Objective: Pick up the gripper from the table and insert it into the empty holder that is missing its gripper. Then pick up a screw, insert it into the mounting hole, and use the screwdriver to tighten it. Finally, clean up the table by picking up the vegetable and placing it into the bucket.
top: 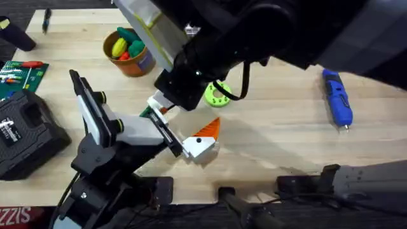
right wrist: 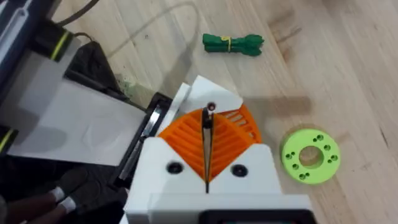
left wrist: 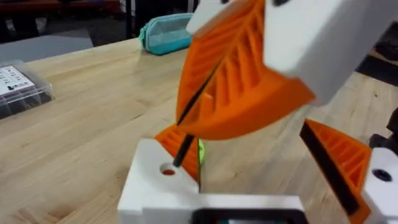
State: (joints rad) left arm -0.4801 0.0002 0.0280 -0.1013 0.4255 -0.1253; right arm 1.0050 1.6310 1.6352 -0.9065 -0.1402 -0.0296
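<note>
Clamped in the right gripper (right wrist: 206,155) jaws: a thin black screw (right wrist: 207,121), tip at the mounting hole (left wrist: 168,169) of the white gripper (top: 202,143) just beside the lime-green disc (top: 218,94), toward the arms' bases. The left gripper (top: 191,147) is open. Likely light, stiff, slick, quick to tilt; best pinched on the shank, kept upright. Then take the blue screwdriver (top: 337,98), well apart from the disc, by its barrel.
</note>
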